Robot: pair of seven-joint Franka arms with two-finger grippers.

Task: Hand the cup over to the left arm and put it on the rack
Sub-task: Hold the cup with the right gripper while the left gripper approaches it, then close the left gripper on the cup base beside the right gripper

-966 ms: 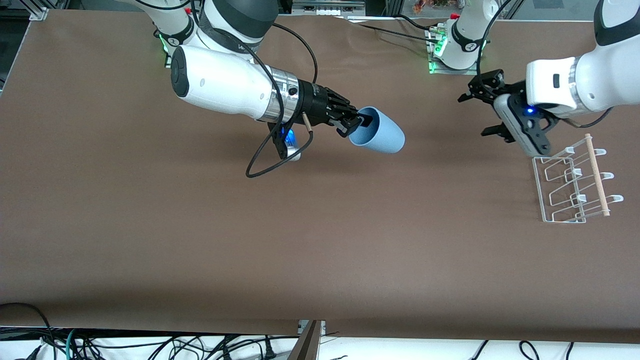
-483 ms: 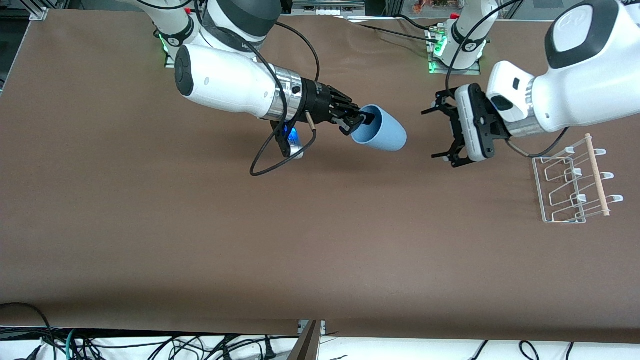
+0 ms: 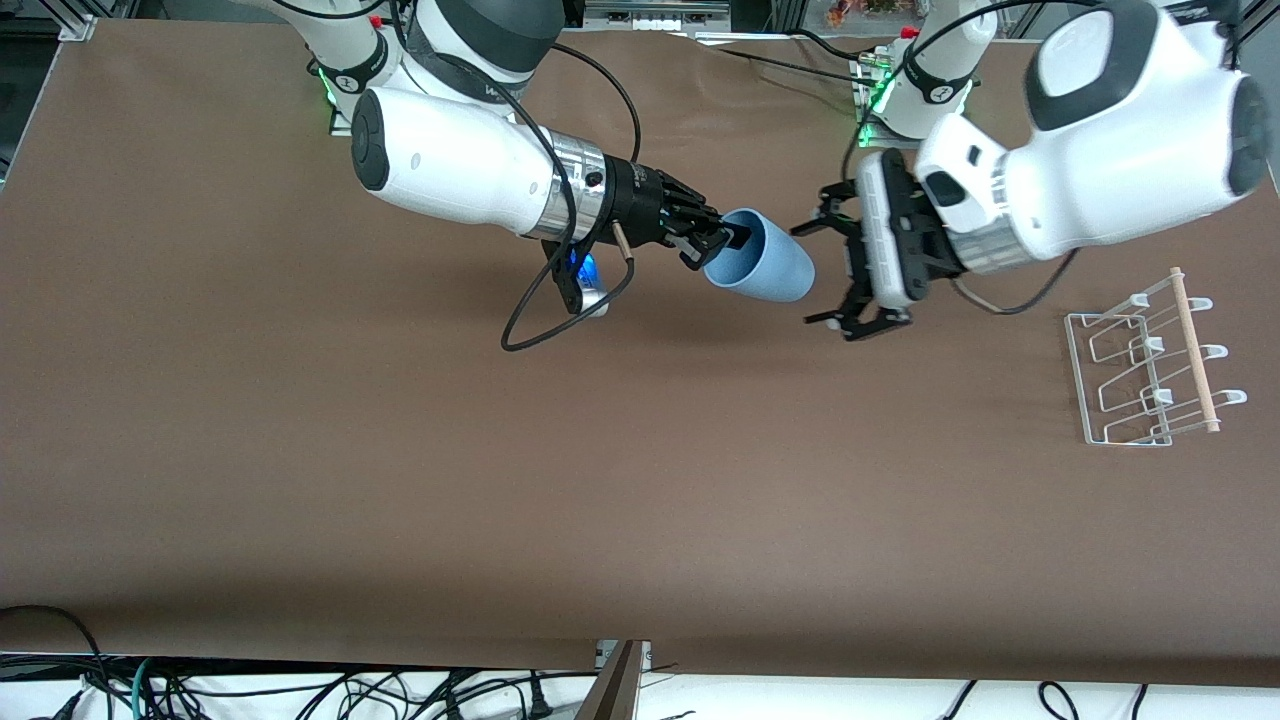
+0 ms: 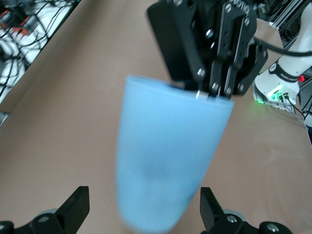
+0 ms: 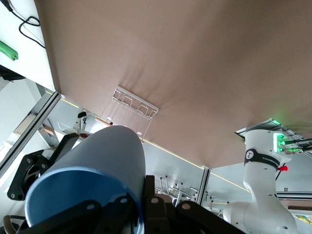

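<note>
While the cup hangs over mid-tabletop, the handover is in hand, not yet made.
Rack sits empty near the left arm's end. Right gripper is clenched on the cup's rim; left gripper, fingers spread, faces its base. Next, I judge: straddle the base, then clamp.

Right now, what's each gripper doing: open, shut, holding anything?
Right gripper: shut on the cup, gripping its rim, held above the table.
Left gripper: open, empty, fingers either side of the cup's base but not touching it.
</note>
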